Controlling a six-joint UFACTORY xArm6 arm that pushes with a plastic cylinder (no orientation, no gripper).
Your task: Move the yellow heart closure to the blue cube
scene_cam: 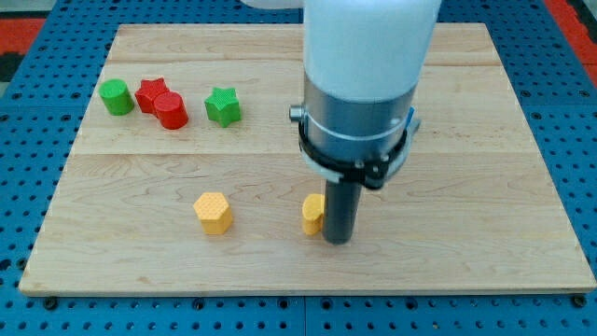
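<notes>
- The yellow block (312, 214), shape half hidden behind my rod, sits low on the wooden board (485, 140), centre.
- My tip (339, 240) touches its right side; a bare rod, gripping nothing.
- A yellow hexagon (214, 213) lies well left.
- Upper left: green star (223, 105), red cylinder (172, 111), red star (149, 92), green cylinder (117, 97).

Yellow, red and green blocks (213, 213) on a pale wooden board (466, 187)

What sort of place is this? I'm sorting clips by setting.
Probably a robotics lab bench: a wooden board lies on blue perforated matting, small coloured blocks like the yellow hexagon block sit on it, and my tip touches another yellow block.
</notes>
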